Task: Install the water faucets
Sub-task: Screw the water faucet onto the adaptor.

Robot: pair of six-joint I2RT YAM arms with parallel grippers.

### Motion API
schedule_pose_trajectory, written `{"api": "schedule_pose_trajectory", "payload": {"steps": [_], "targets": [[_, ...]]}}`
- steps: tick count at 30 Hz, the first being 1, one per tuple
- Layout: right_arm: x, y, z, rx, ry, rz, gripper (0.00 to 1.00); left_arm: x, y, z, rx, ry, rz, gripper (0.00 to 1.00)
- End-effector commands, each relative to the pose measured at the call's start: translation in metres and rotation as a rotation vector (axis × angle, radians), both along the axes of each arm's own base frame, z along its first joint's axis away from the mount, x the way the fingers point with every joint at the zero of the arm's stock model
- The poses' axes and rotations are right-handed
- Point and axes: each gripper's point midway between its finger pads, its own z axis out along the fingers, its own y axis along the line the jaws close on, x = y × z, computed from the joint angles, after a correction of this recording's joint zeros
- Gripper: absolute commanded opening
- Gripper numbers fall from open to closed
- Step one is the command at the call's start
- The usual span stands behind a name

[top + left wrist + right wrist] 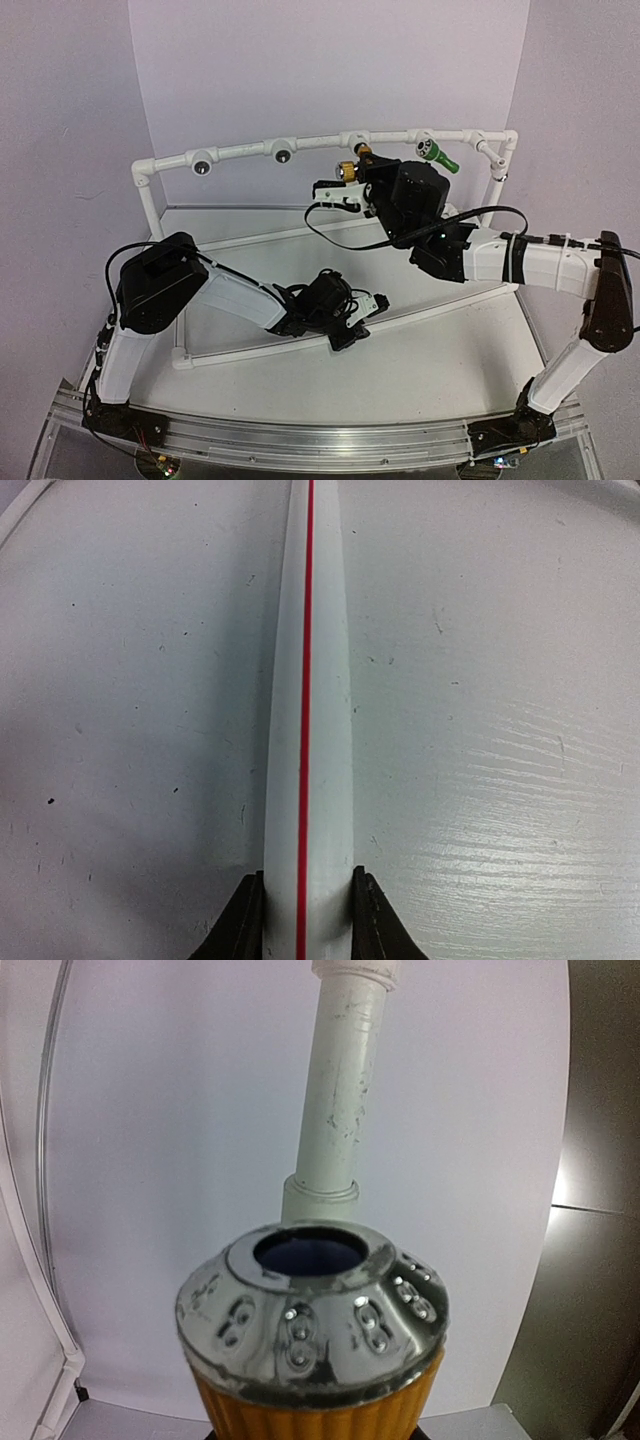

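The yellow-orange water faucet (348,171) is up at the white frame's top rail (240,152), near the fitting (362,149). My right gripper (345,183) is shut on it. In the right wrist view its ribbed orange body and scuffed silvery cap with a dark hole (310,1330) fill the lower frame. My fingers are hidden below it and a white pipe (335,1110) stands behind. The green water faucet (438,155) sticks out of the rail further right. My left gripper (308,880) is shut on the frame's low front pipe (308,680), which has a red stripe.
Two dark round sockets (202,166) (283,153) sit in the left half of the top rail. The frame's uprights (150,205) (497,180) stand at either end. A black cable (350,240) loops from the right arm over the white table (420,370).
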Motion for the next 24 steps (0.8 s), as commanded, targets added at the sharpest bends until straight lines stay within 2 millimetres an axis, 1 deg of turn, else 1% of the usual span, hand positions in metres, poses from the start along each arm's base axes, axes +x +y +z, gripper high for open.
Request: {"api": "schedule_pose_trajectory", "payload": {"steps": [1,7,12,16,19,24], "targets": [[0.0,-0.002,0.021,0.073,-0.032,0.008,0.0,-0.045,0.059,-0.074,0.281,0.189,-0.025,0.0],[-0.003,-0.001,0.023,0.082,-0.028,0.031,0.0,-0.046,0.058,-0.076,0.284,0.194,-0.03,0.0],[-0.004,0.002,0.02,0.077,-0.02,0.05,0.0,-0.046,0.058,-0.078,0.289,0.195,-0.029,0.0],[-0.004,0.0,0.022,0.085,-0.018,0.049,0.0,-0.047,0.058,-0.079,0.29,0.196,-0.033,0.0],[0.002,-0.011,0.026,0.111,-0.016,0.029,0.0,-0.047,0.058,-0.079,0.289,0.198,-0.035,0.0],[0.017,-0.037,0.025,0.169,0.009,-0.016,0.0,-0.048,0.058,-0.078,0.289,0.2,-0.037,0.0]]}}
